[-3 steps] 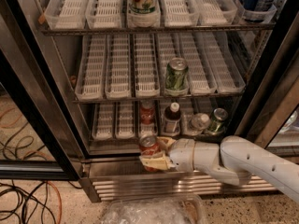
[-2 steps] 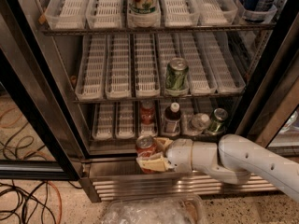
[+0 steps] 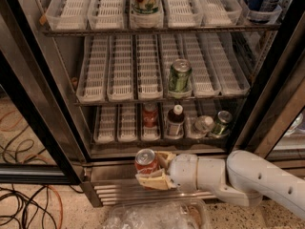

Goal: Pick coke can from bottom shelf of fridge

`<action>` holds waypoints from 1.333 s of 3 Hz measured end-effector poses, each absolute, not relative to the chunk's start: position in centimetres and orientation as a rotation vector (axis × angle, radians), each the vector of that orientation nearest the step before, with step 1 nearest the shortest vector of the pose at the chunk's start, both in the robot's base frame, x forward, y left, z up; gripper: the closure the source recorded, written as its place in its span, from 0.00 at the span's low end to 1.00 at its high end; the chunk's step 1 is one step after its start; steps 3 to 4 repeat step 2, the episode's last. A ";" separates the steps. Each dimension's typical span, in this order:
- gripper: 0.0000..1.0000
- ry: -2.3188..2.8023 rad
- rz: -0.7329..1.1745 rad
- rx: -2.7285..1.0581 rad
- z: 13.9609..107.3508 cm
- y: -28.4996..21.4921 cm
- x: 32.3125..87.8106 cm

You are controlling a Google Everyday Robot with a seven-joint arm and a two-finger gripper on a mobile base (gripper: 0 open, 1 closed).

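In the camera view, the small red aluminium coke can with a silver top [image 3: 145, 161] is clamped in the white arm's tan-fingered pincer [image 3: 152, 170], outside the stainless-steel fridge [image 3: 62, 80] and below its wire-rack bottom shelf [image 3: 107, 124]. The clamp should be kept firm and the can carried away level, so that the ribbed steel base grille [image 3: 114, 191] is not struck.

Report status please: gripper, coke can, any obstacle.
Gripper shut on coke can, held upright before the fridge, outside the bottom shelf. Another red can and dark bottle on that shelf, behind, not in the way.
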State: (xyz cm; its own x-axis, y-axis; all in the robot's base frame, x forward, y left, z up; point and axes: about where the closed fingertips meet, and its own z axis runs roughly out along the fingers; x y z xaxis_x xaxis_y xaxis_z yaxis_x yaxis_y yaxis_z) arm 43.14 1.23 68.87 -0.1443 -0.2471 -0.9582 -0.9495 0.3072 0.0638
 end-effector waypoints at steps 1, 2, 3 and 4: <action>1.00 1.603 0.857 -1.091 69.5 0.8 38.1; 1.00 1.604 0.852 -1.084 69.5 0.6 38.0; 1.00 1.604 0.852 -1.084 69.5 0.6 38.0; 1.00 1.604 0.852 -1.084 69.5 0.6 38.0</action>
